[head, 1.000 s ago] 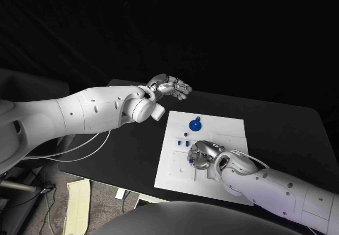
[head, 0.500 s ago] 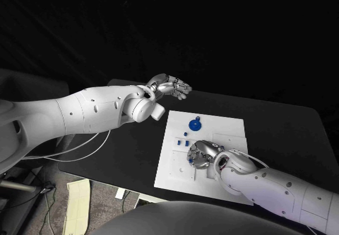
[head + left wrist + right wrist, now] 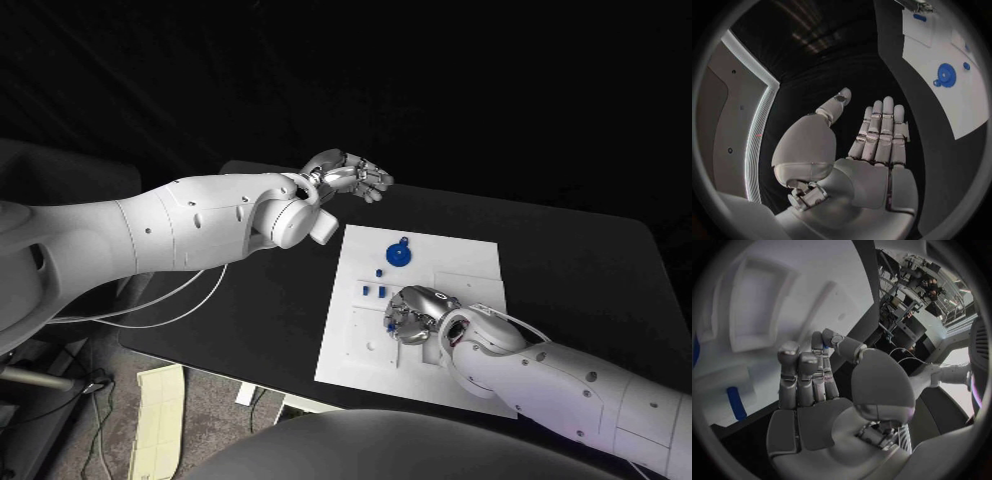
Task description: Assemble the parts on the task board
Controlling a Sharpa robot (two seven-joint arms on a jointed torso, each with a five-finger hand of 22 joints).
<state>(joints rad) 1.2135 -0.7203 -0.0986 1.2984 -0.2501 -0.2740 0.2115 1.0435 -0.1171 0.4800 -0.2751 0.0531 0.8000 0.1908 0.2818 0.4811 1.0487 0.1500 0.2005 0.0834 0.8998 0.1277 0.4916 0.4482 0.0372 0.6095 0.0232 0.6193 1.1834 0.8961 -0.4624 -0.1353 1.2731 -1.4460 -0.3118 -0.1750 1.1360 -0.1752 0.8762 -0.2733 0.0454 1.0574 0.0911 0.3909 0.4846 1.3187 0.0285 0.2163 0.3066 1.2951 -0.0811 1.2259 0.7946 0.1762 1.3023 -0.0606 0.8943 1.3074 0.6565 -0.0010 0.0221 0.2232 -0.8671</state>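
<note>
The white task board (image 3: 469,265) lies in the middle of the black table. A round blue part (image 3: 398,255) sits at its far end, with a small blue part (image 3: 379,273) beside it and two short blue parts (image 3: 372,292) nearer. My right hand (image 3: 418,315) is low over the board's near half, fingers pointing down. Its thumb and a finger pinch a small blue part (image 3: 824,346) against the board. A blue bar (image 3: 734,402) lies close by. My left hand (image 3: 346,178) hovers beyond the board's far left corner, flat and holding nothing. From there the round part (image 3: 946,75) is visible.
The black table (image 3: 577,260) extends to the right of the board and behind it. Cables hang off the table's left edge (image 3: 173,305). Recessed slots (image 3: 754,300) mark the board's surface near my right hand.
</note>
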